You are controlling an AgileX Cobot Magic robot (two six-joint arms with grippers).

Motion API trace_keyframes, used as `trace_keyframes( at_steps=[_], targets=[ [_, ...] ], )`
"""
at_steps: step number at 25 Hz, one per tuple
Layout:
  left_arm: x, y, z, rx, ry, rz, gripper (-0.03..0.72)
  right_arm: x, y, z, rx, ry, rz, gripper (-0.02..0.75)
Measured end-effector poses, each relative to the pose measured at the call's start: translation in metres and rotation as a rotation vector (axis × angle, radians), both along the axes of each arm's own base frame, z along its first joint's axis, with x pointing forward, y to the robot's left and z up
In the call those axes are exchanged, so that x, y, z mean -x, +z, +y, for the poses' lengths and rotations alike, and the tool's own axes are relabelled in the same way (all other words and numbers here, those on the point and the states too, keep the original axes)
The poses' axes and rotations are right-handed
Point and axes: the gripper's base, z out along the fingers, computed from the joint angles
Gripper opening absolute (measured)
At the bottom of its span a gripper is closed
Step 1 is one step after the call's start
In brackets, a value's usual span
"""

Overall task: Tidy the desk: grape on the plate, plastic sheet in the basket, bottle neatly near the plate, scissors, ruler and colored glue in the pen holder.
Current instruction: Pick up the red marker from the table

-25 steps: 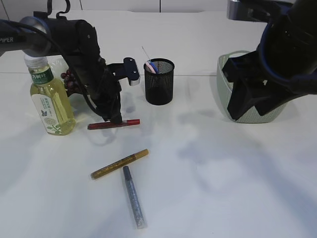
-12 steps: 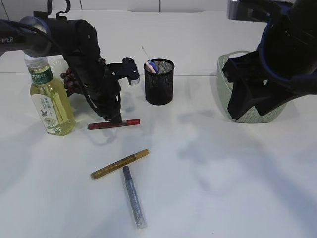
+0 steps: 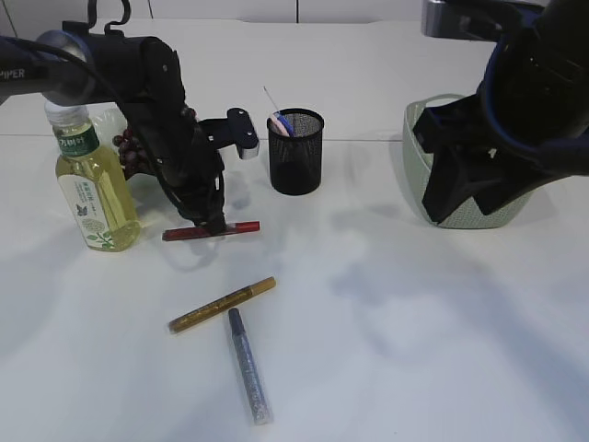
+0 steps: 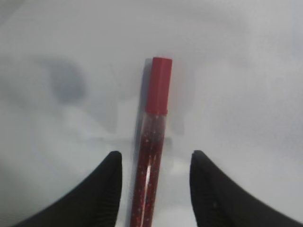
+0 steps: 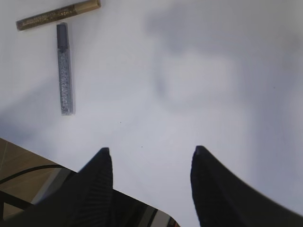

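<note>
A red glitter glue tube (image 4: 152, 142) lies on the white table between the fingers of my left gripper (image 4: 156, 152). The jaws are open, with a gap on each side of the tube. In the exterior view that gripper (image 3: 210, 221) points down onto the red tube (image 3: 235, 226), left of the black mesh pen holder (image 3: 295, 152). Pink and blue items stick out of the holder. A gold glue tube (image 3: 223, 305) and a silver one (image 3: 249, 366) lie nearer the front. The yellow bottle (image 3: 92, 184) stands at the left, with grapes (image 3: 127, 152) behind the arm. My right gripper (image 5: 152, 149) hangs open and empty.
A pale green basket (image 3: 416, 138) stands at the back right, mostly hidden by my right arm (image 3: 515, 120). The right wrist view shows the gold tube (image 5: 57, 15), the silver tube (image 5: 65, 75) and the table's front edge (image 5: 28, 146). Plate, plastic sheet and scissors are not discernible.
The left gripper's jaws have widened a little around the red tube. The right arm and the loose tubes have not moved.
</note>
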Motion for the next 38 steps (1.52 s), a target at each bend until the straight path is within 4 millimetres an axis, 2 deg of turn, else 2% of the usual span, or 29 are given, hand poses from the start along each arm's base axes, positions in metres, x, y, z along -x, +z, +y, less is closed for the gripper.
trace_keyframes(
  at_steps=[5,32,35,38],
  targets=[
    [0.000,0.000,0.000,0.000,0.003,0.001,0.381,0.000,0.000,0.000,0.000,0.000,0.000,0.423],
    [-0.002,-0.021,-0.001,-0.010,0.008,0.021,0.384,0.000,0.000,0.000,0.000,0.000,0.000,0.423],
    [-0.003,-0.023,-0.001,-0.011,0.008,0.022,0.376,0.000,0.000,0.000,0.000,0.001,0.000,0.423],
    [-0.003,-0.023,-0.001,-0.011,0.008,0.023,0.332,0.000,0.000,0.000,0.000,0.001,0.000,0.423]
  ],
)
